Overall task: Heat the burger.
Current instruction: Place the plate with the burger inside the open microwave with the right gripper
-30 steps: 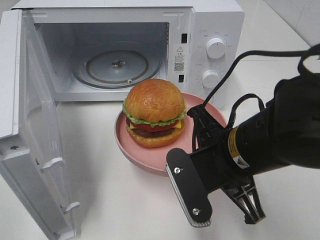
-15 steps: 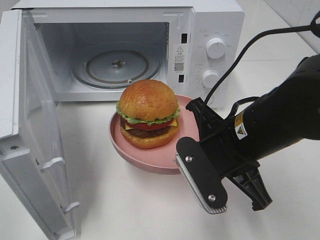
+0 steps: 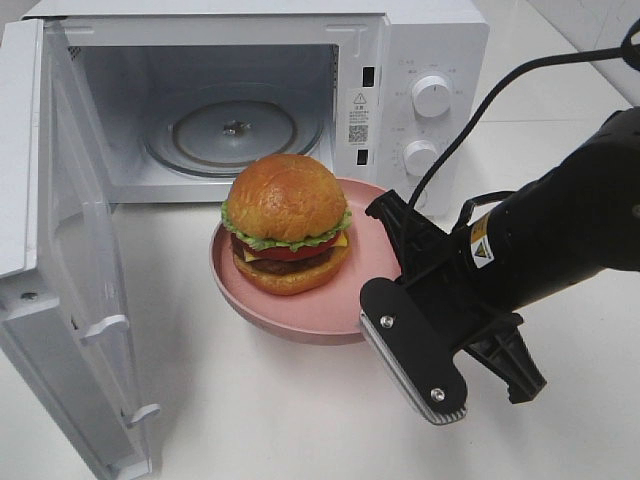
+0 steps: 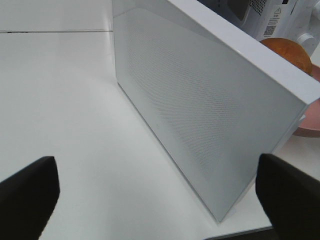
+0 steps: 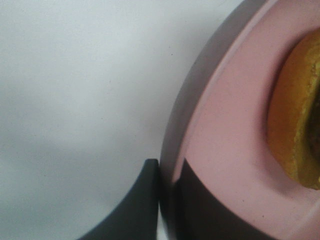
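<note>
Right now the burger (image 3: pixel 287 222) sits on the pink plate (image 3: pixel 300 322), held above the white table (image 3: pixel 250 420) just before the open microwave (image 3: pixel 420 60). The right gripper (image 5: pixel 167 169) is clamped on the plate's rim. The left gripper (image 4: pixel 160 185) is spread wide beside the door (image 4: pixel 200 110), holding nothing.

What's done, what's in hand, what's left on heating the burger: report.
Done: microwave door stands open. In hand: right jaws pinch the rim of the pink plate, burger on it, before the opening. Left: slide it in, shut the door, set the dial.
</note>
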Controlling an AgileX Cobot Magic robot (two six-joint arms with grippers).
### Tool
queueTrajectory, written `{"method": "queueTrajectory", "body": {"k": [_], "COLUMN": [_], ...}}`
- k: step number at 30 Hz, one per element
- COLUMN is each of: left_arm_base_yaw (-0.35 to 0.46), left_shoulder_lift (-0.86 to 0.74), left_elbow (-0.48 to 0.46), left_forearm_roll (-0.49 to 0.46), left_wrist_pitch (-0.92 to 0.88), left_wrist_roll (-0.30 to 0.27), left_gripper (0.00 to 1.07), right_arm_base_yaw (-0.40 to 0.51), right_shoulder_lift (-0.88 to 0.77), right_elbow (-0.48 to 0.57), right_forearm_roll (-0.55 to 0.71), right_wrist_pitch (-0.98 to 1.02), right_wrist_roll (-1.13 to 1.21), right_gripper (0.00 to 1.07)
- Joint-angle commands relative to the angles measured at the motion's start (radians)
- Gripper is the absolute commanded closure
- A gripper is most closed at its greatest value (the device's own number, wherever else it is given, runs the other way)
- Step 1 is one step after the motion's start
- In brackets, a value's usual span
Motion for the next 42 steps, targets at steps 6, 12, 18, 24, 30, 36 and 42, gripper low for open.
{"method": "queueTrajectory", "body": {"k": [6, 12, 18, 24, 30, 36, 42], "left_arm_base_yaw": [-0.004, -0.004, -0.004, -0.004, -0.004, -0.004, -0.004], "left_shoulder_lift": [-0.014, -0.014, -0.014, -0.014, -0.014, -0.014, -0.014], "left_elbow": [0.002, 0.002, 0.002, 0.002, 0.002, 0.002, 0.002], "left_forearm_roll": [-0.001, -0.001, -0.001, -0.001, -0.001, 0.021, 0.025], "left_wrist_pitch": [0.003, 0.003, 0.003, 0.003, 0.003, 0.005, 0.006], "left_wrist_roll": [0.000, 0.000, 0.000, 0.000, 0.000, 0.000, 0.000], "left_gripper": [0.07, 0.07, 0.07, 0.07, 0.07, 0.07, 0.07], "right_arm_base_yaw": [-0.006, -0.006, -0.005, -0.005, -0.004, -0.004, -0.004], "right_shoulder_lift": [0.050, 0.104, 0.147, 0.189, 0.235, 0.287, 0.322], "right_elbow": [-0.069, -0.141, -0.213, -0.267, -0.332, -0.400, -0.454], "right_forearm_roll": [-0.005, -0.008, -0.052, -0.059, -0.059, -0.090, -0.090], "right_wrist_pitch": [-0.057, -0.061, -0.061, -0.058, -0.057, -0.057, -0.052], "right_wrist_roll": [0.000, 0.051, 0.089, 0.094, 0.107, 0.128, 0.143], "right_gripper": [1.07, 1.07, 1.07, 1.07, 1.07, 1.07, 1.07]}}
